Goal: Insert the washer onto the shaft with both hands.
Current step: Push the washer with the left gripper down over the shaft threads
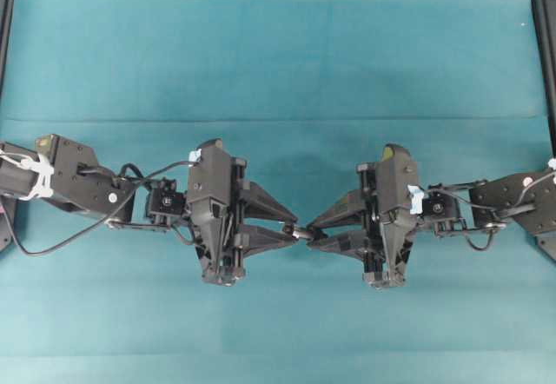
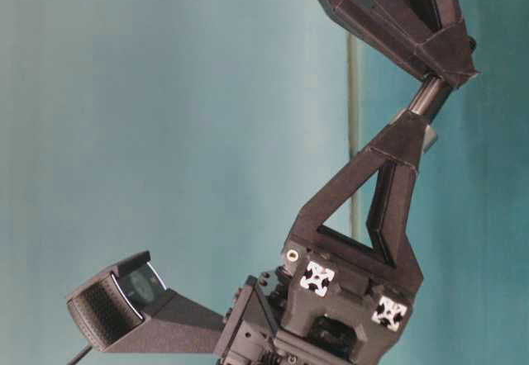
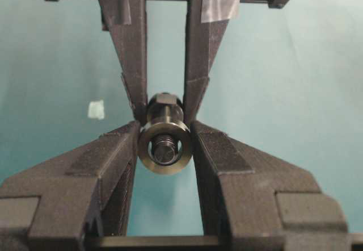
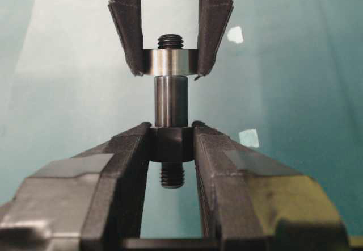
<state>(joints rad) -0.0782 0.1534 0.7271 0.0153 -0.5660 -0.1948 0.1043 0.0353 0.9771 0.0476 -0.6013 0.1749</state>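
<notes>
Teal cloth table (image 1: 278,54) under both arms, which meet tip to tip at mid-frame in the overhead view. Left gripper (image 1: 294,227) comes in from 9 o'clock, right gripper (image 1: 313,231) from 3 o'clock, both raised off the cloth.

Left gripper is clamped on the washer (image 3: 164,147): in the left wrist view its two fingers (image 3: 113,160) press the ring's rim from 9 and 3 o'clock, hole facing the camera. Right gripper is clamped on the shaft (image 4: 171,106), pinching its dark hex collar; smooth grey barrel runs toward 12 o'clock in the right wrist view, short threaded stub sticks out toward 6 o'clock below the collar.

Washer (image 4: 169,61) is already on the shaft: threaded tip pokes out through the hole at the 12 o'clock side, and the same tip shows in the ring's centre from the left wrist camera. Ring sits at the barrel's top end, apart from the collar, bare barrel between them.

Table-level view, rotated: shaft (image 2: 428,97) bridges the two fingertip sets, washer (image 2: 426,136) edge-on at the lower gripper's tips.

White tape bits on cloth: one at 9 o'clock of the washer (image 3: 96,109), two at 2–3 o'clock of the shaft (image 4: 235,34), (image 4: 248,138).
</notes>
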